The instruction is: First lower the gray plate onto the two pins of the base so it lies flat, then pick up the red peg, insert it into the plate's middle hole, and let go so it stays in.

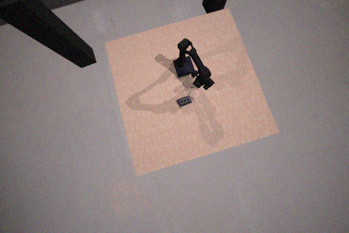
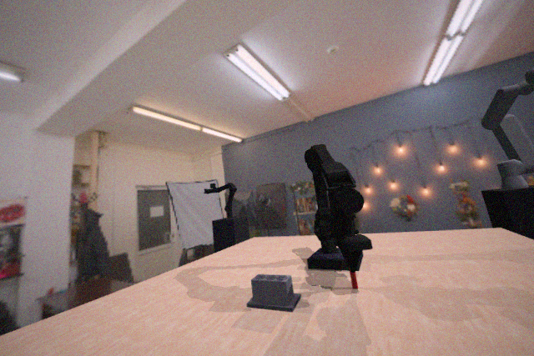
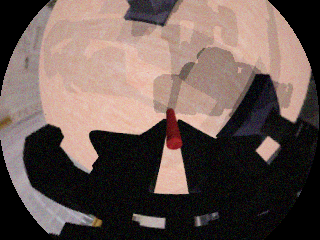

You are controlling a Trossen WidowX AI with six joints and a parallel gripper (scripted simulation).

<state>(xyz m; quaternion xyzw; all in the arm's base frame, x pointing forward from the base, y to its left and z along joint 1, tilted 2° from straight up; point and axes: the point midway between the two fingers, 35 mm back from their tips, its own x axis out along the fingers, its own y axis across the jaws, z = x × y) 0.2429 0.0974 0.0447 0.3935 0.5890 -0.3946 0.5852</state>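
Note gripper (image 1: 203,82) (image 2: 354,269) (image 3: 171,122) right of center in the exterior view, pointing down, with fingers clenched on red peg (image 2: 354,281) (image 3: 173,137). Read peg as near upright, slightly leaning, with its lower part showing beneath the fingertips in the exterior view. In the wrist view, see peg at center, between the converging dark fingers. From above, cannot make out peg under the arm.

Find gray plate (image 1: 182,101) (image 2: 271,277) near mid-frame in the top view and lower center in the exterior view, lying level atop base (image 1: 179,103) (image 2: 271,307) (image 3: 150,12). Note three dark spots in a row across its upper face; cannot resolve pins or hole rim. In the wrist view, catch only part of base, at the upper edge.

Record peg as outside the middle hole, apart from base, to its right in the exterior view. Log black arm (image 1: 198,61) (image 2: 336,175) as folded over, rising from dark mount (image 1: 180,75) (image 2: 316,262) (image 3: 254,115) above plate in the top view. See pale wood tabletop (image 1: 152,143) (image 2: 172,322) (image 3: 100,72) beneath, crossed by overlapping shadows.
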